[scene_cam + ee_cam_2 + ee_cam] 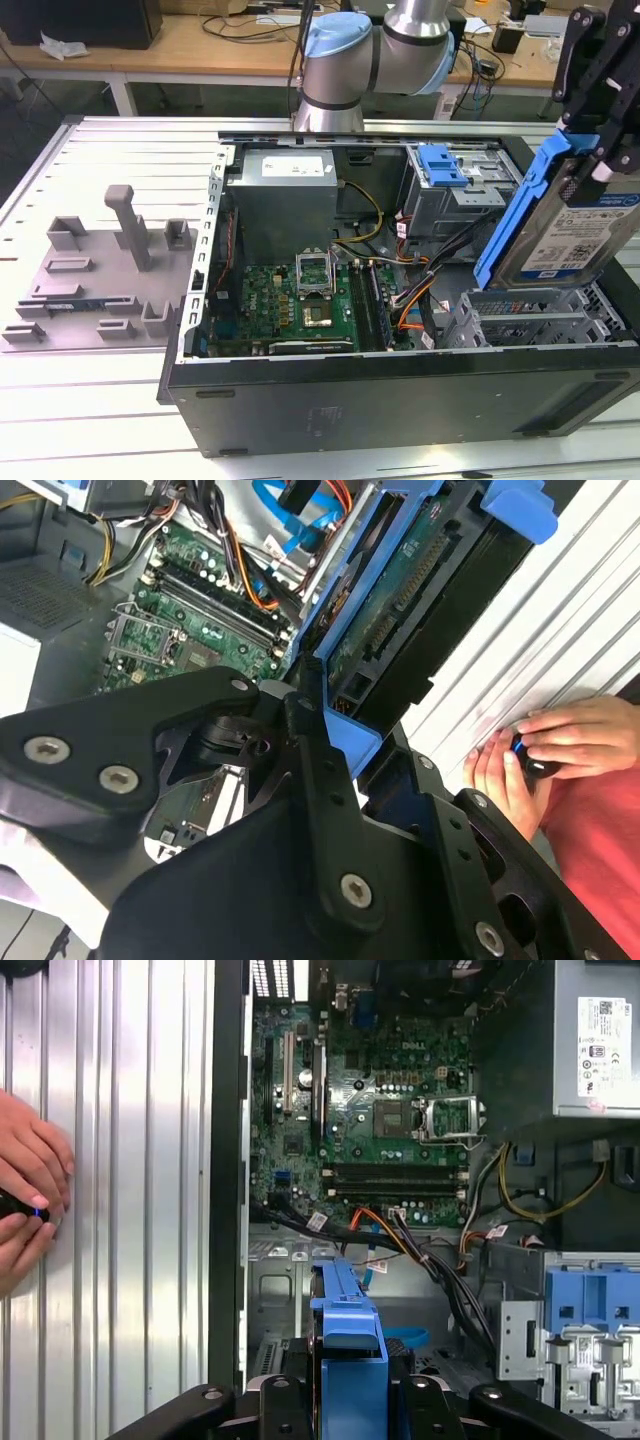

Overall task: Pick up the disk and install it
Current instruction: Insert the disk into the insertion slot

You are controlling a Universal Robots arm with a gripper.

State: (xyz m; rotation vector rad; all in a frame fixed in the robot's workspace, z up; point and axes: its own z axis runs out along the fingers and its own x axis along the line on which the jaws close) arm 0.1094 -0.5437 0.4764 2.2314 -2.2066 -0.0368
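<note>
My tool (592, 165) clamps the disk (575, 235) by its bracket (515, 215), tilted just above the bay (520, 315) in the open case (400, 395), which I judge aligns its lower edge with that slot.

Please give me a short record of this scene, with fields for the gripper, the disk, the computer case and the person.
gripper: shut on the disk, at its upper end
disk: lifted and tilted, lower end just over the drive cage, not yet installed
computer case: open, motherboard exposed
person: hands on the ribbed table beside the case, around a small dark object
</note>
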